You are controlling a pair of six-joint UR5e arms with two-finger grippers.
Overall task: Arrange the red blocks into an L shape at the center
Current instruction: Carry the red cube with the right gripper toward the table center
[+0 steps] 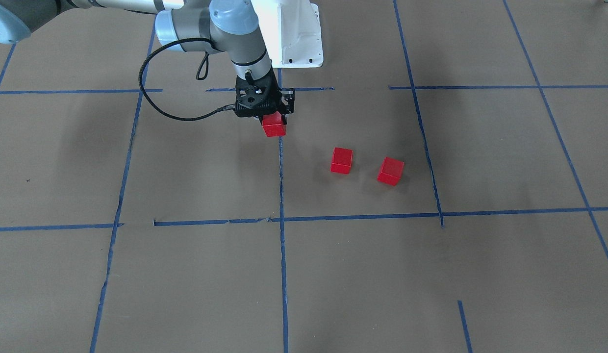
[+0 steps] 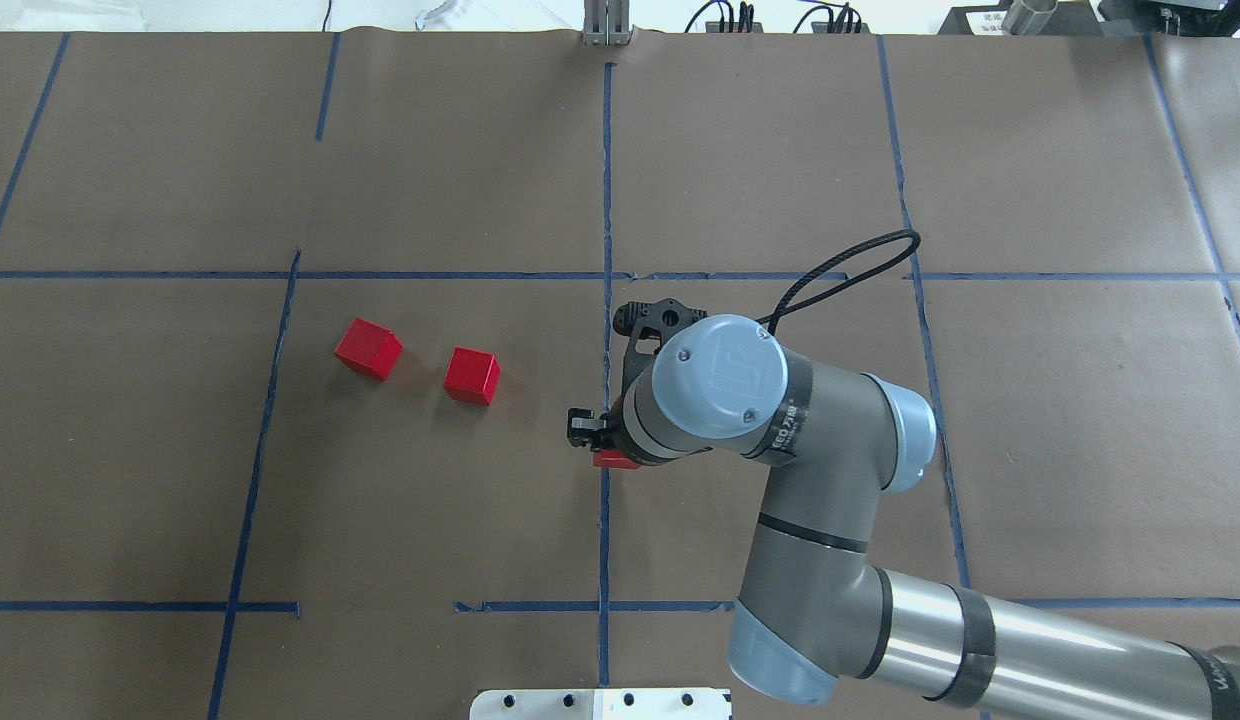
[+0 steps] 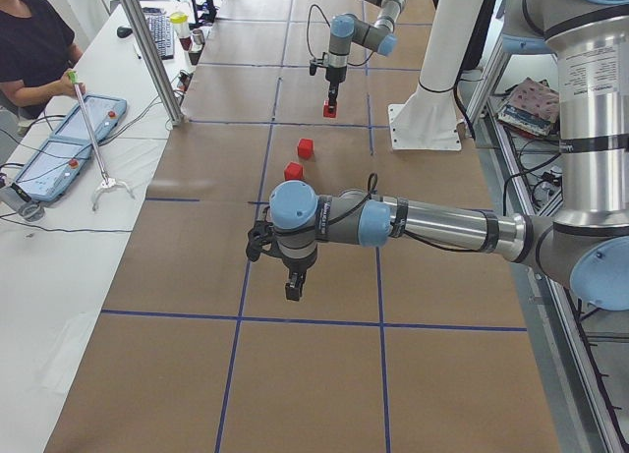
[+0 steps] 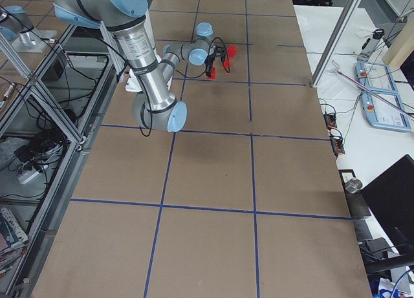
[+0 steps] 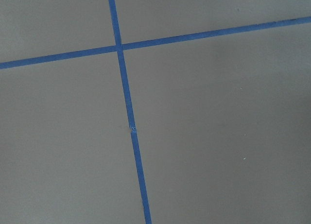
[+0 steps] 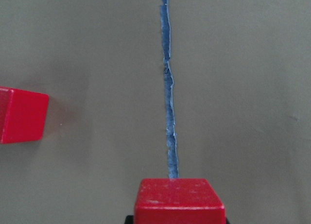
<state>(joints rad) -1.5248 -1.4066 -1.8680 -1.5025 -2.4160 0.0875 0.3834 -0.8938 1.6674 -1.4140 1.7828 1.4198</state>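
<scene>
Fingers of the right gripper [image 1: 270, 116] are clamped on one red block [image 1: 274, 125], a small matte cube with crisp edges. It is held over the blue tape line [image 1: 281, 171] that splits the center cell [image 2: 430, 500]. It is clear of the paper. From overhead, the right arm's wrist covers nearly all of the cube, and only a red sliver shows. In the right wrist view its top face carries faint pale scuffs, and the frame cuts off its lower part.

Two more red cubes sit in the same cell, on the robot's left of the tape line. An inner loose block [image 1: 342, 161] lies near the line and an outer loose block [image 1: 391, 171] just beyond it. They are apart and turned at different angles.

Brown paper [image 1: 431, 274] covers the table, flat and matte. The tape is thin, ragged and broken in places. A black cable [image 1: 140, 81] loops from the gripper. The wrist's grey-blue cap [image 2: 718, 372] bears a raised "UR" mark, and lettering on the black band beside it is too small to read.

Left gripper [image 3: 292, 288] shows only from the table's end, hanging over paper well apart from the blocks. Whether its fingers are apart or together cannot be told.
</scene>
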